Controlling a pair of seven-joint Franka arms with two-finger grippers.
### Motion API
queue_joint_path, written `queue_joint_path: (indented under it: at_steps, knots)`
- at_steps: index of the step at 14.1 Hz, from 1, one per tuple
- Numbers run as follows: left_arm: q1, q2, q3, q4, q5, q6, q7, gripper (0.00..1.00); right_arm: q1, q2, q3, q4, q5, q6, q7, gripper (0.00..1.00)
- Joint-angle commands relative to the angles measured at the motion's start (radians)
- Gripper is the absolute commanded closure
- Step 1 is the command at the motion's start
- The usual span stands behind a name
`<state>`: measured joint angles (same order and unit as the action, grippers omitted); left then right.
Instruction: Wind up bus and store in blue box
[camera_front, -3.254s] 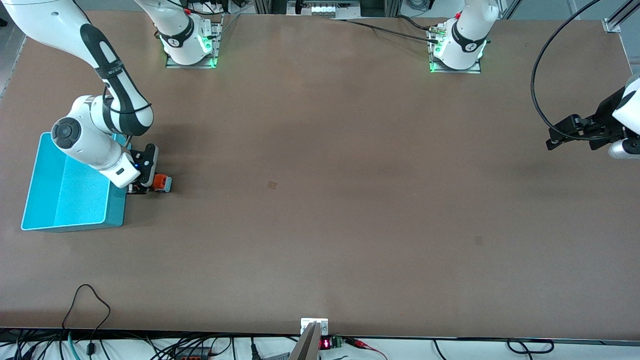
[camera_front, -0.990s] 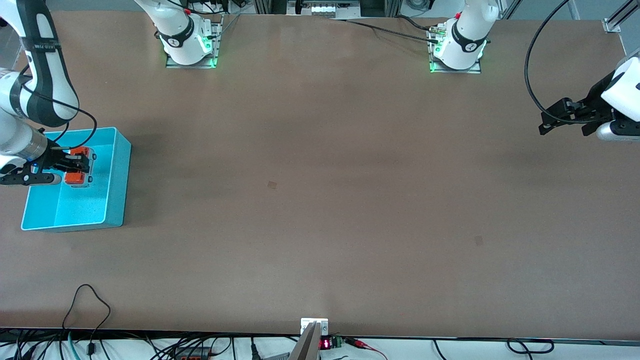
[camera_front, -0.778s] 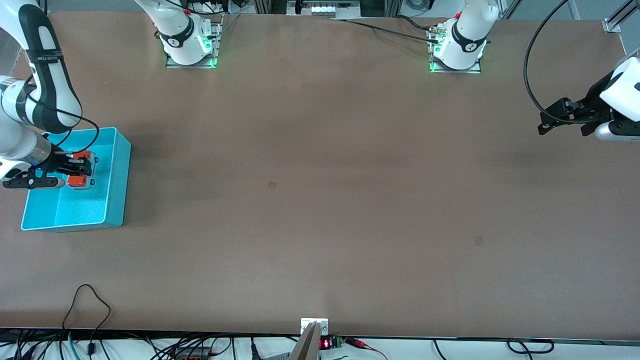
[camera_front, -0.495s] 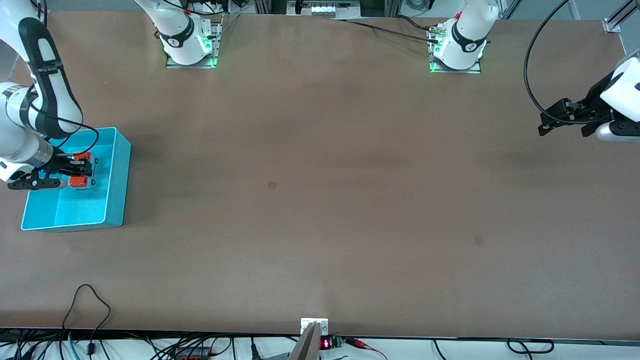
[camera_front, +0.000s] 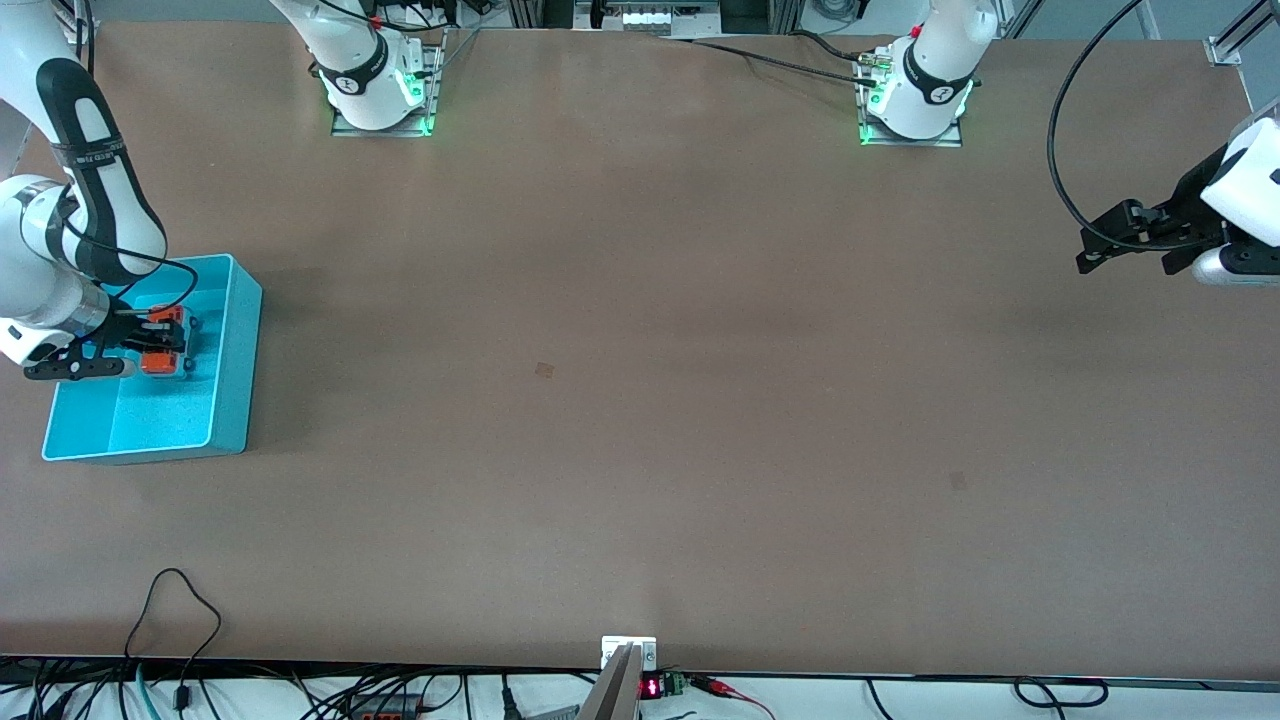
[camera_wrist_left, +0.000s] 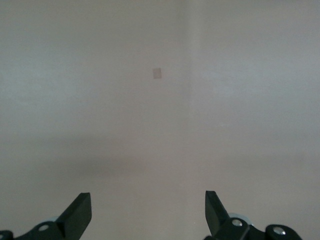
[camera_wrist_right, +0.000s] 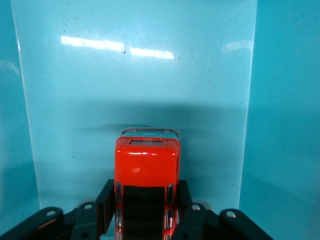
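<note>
The small orange bus (camera_front: 163, 343) is inside the blue box (camera_front: 236, 352) at the right arm's end of the table, low between its walls. My right gripper (camera_front: 158, 340) reaches into the box, and its fingers press against both sides of the bus. In the right wrist view the bus (camera_wrist_right: 147, 167) shows its orange roof and dark windows between my right gripper (camera_wrist_right: 146, 206) over the box floor (camera_wrist_right: 135, 85). My left gripper (camera_front: 1093, 254) waits open in the air at the left arm's end of the table, with nothing between its fingers (camera_wrist_left: 79, 214).
The brown table (camera_front: 640, 400) carries only a small dark mark (camera_front: 544, 370) near its middle. Cables (camera_front: 170, 620) trail along the edge nearest the front camera. The arm bases (camera_front: 380, 90) stand at the edge farthest from that camera.
The right gripper carried the bus from the table beside the box into it, then over the last second held nearly still. The left arm has barely moved.
</note>
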<state>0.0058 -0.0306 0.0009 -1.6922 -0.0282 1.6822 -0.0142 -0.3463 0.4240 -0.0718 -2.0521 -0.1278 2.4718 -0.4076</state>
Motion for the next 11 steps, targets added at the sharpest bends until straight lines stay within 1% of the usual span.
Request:
queue_joint_path:
  at_steps: [1, 4, 6, 7, 9, 11]
  knots:
    - [-0.003, -0.002, 0.004, 0.003, -0.006, -0.001, -0.013, 0.00, -0.022, 0.001, 0.010, 0.013, -0.018, 0.004, -0.025, 0.00]
    - [-0.003, 0.000, 0.005, 0.003, -0.006, 0.001, -0.012, 0.00, -0.020, -0.022, 0.010, 0.016, -0.009, 0.004, -0.062, 0.00]
    - [-0.003, 0.000, 0.005, 0.003, -0.006, 0.004, -0.013, 0.00, -0.017, -0.092, 0.024, 0.026, -0.004, -0.031, -0.063, 0.00]
    - [-0.003, 0.000, 0.005, 0.003, -0.006, 0.004, -0.012, 0.00, -0.011, -0.123, 0.032, 0.041, -0.001, -0.084, -0.062, 0.00]
    - [-0.003, 0.000, 0.005, 0.003, -0.006, 0.004, -0.012, 0.00, -0.008, -0.175, 0.072, 0.101, 0.008, -0.208, -0.057, 0.00]
    - [-0.003, 0.000, 0.005, 0.003, -0.006, 0.004, -0.012, 0.00, -0.002, -0.208, 0.105, 0.185, 0.055, -0.314, -0.056, 0.00]
